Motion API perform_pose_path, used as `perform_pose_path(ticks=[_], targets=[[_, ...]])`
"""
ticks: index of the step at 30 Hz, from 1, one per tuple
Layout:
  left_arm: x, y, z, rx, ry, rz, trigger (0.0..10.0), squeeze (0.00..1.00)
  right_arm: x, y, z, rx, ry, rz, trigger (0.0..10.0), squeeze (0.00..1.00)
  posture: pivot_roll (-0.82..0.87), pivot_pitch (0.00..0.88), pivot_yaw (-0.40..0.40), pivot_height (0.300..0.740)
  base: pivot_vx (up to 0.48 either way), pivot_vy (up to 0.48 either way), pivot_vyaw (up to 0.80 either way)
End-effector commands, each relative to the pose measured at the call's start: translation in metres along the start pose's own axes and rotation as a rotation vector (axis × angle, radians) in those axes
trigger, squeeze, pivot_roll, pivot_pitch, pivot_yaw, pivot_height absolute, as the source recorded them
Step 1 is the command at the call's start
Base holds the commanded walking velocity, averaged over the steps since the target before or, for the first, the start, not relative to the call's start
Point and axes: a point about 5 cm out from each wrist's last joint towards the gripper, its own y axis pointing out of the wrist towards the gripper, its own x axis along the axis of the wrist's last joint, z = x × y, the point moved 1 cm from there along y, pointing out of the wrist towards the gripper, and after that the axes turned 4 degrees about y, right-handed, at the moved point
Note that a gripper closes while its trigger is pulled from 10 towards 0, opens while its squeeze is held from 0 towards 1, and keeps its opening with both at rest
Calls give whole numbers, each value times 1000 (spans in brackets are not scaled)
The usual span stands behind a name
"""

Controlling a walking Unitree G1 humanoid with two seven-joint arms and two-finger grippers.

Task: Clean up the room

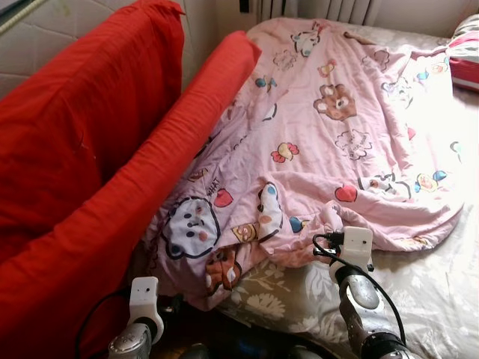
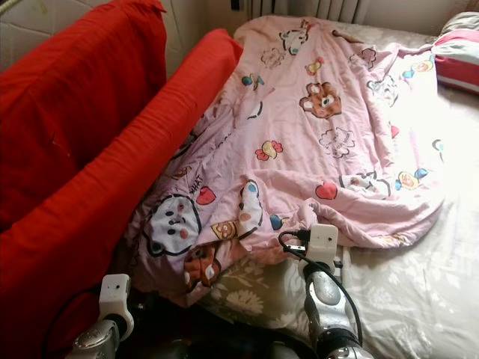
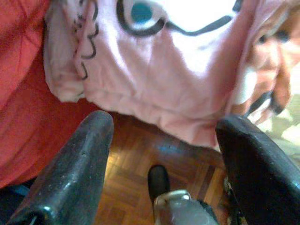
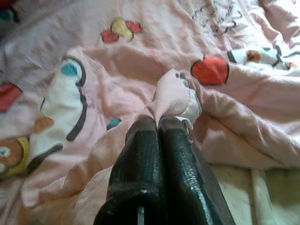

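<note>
A fold of the pink blanket (image 4: 173, 96) at lower centre is pinched by the right gripper (image 4: 158, 123); the left gripper (image 3: 164, 136) is held agape. Spreading is judged next.

The right gripper (image 4: 157, 123) reaches forward with fingers pressed together on pinched cloth; the left gripper (image 3: 164, 136), held low, is spread wide.

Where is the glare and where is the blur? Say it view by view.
Eye views: sunlight washes out the pink blanket toward its far right side. Left wrist view: the open left gripper looks sharp, the blanket edge above soft and overexposed. Right wrist view: evenly lit, mild softness; right gripper pinches a fold.
</note>
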Motion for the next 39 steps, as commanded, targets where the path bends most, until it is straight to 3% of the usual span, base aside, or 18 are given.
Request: perform_pose_path(ticks=[1, 23, 39], targets=[[-11, -4, 1, 4, -1, 35, 10000, 0, -6, -4, -6, -18, 7, 19, 10000, 0, -7, 180, 35, 740, 0, -480, 0], [-8, -3, 0, -7, -30, 10, 10000, 0, -8, -3, 0, 4, 1, 31, 10000, 0, -5, 184, 35, 740, 0, -44, 0], [-9, -4, 0, -11, -37, 15, 10000, 0, -8, -3, 1, -4, 7, 26, 10000, 0, -5, 185, 36, 740, -256, 0, 0]])
